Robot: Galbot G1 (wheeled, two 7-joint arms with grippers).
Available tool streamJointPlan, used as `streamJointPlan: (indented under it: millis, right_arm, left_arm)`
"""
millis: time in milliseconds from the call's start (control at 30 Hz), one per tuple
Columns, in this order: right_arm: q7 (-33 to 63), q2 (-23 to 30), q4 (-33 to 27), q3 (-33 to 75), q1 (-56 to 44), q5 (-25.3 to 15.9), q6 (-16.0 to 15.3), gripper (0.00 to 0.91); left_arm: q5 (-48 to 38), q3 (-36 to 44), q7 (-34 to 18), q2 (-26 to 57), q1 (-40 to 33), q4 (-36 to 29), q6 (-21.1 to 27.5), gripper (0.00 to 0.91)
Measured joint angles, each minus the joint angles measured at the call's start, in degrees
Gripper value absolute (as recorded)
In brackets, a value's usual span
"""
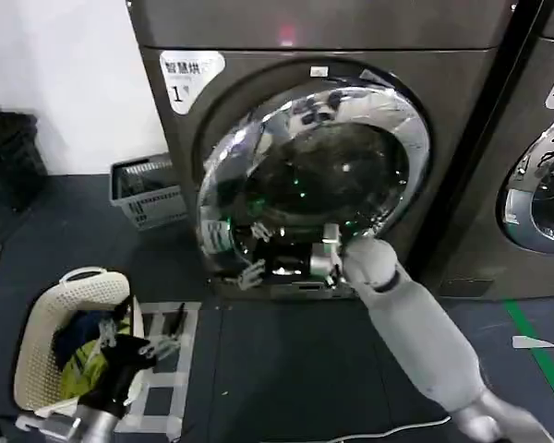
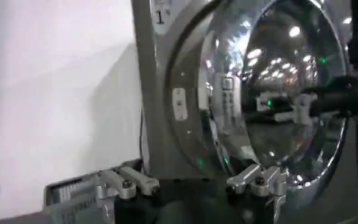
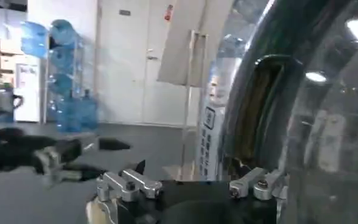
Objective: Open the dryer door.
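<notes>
Dryer door (image 1: 351, 166) standing partly ajar on dark machine (image 1: 258, 28) with "1" label (image 1: 186, 74), chrome ring tilting outward. Right gripper (image 1: 331, 251) reaching at door's lower rim, fingers (image 3: 130, 184) spread, one side touching chrome. Left gripper (image 1: 138, 346) hanging low over laundry basket (image 1: 51, 309), fingers (image 2: 121, 182) spread, holding nothing.

Dark floor (image 1: 286, 369) bears dryer (image 1: 462, 166), 2 baskets (image 1: 46, 341).

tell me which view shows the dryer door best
The head view: the whole dryer door, chrome ring and glass, with the right gripper at its lower edge. The left wrist view shows it obliquely; the right wrist view only a close slice.
</notes>
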Motion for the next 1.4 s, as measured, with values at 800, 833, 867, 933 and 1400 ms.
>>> streamJointPlan:
  millis: [800, 833, 867, 933, 1400]
  right_arm:
    - [-20.83, -4.73, 2.01, 5.13, -6.62, 3.62, 1.35, 0.907]
    - [-21.64, -4.92, 2.15, 5.4, -6.87, 3.59, 1.35, 0.907]
    - [-22.49, -5.16, 2.25, 5.66, -7.1, 3.62, 1.36, 0.907]
    - [-23.98, -5.72, 2.2, 6.02, -7.34, 3.54, 1.4, 0.907]
    - [-26.93, -9.11, 2.49, 8.66, -10.3, 5.08, 4.32, 0.907]
  left_arm:
    - [-12.45, -4.72, -0.79, 8.91, -9.74, 4.17, 7.2, 0.907]
    - [-12.77, -4.72, -0.9, 9.25, -10.17, 4.33, 7.09, 0.907]
    - [-13.08, -4.74, -1.26, 9.65, -10.69, 4.62, 7.0, 0.907]
    - [-13.09, -4.53, -1.73, 10.4, -11.46, 5.28, 6.75, 0.907]
    - [-20.26, -0.89, 3.72, 18.25, -17.4, 9.35, 9.74, 0.907]
